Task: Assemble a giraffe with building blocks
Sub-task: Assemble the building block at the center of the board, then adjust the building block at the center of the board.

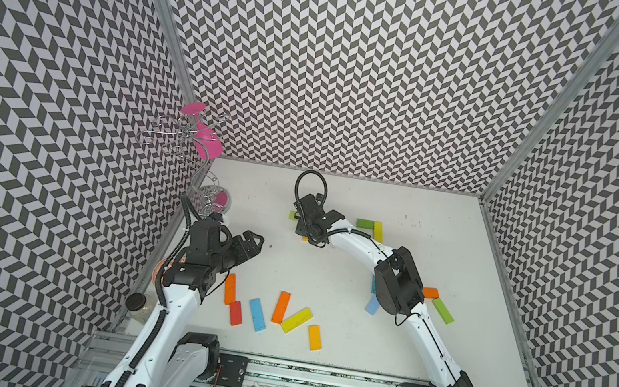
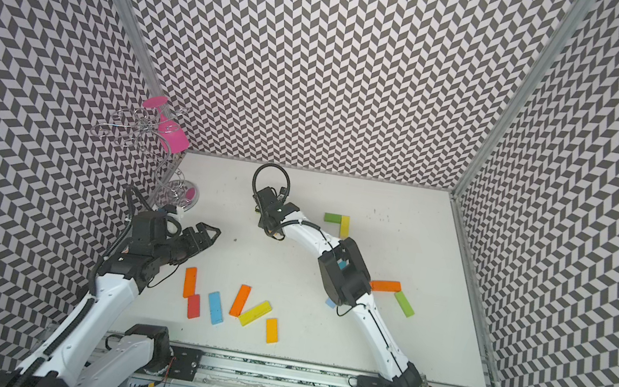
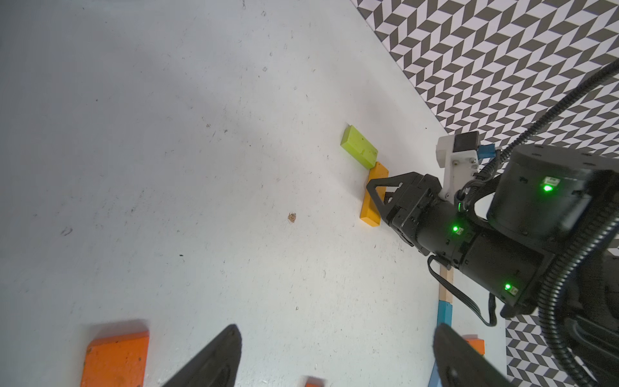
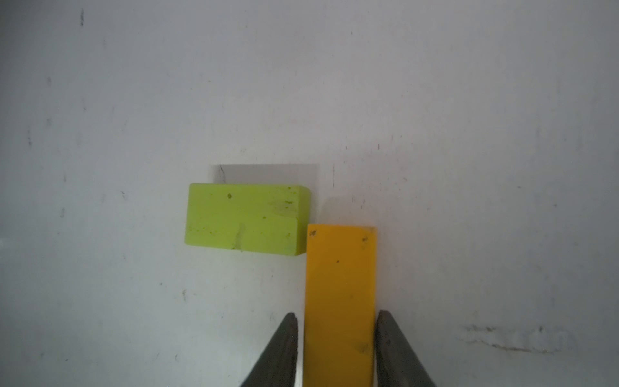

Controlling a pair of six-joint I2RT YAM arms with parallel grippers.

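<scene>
Yellow building block (image 4: 340,268) lies flat on the white table (image 4: 134,100), its end touching a green block (image 4: 246,219). Your right gripper (image 4: 337,313) straddles it, jaws slightly apart from its sides. Your left gripper (image 3: 336,331) hangs spread wide, empty, near an orange block (image 3: 114,362).

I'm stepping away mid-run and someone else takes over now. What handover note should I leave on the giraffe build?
Left gripper: open, empty, above the table.
Right gripper: jaws slightly parted around the amber plank, lying flat.
Done: amber plank's end meets the lime block; a green plank and yellow plank form an L nearby.
Left: six loose planks near the front; one giraffe looks mostly laid out under the right arm, a second just begun.
</scene>
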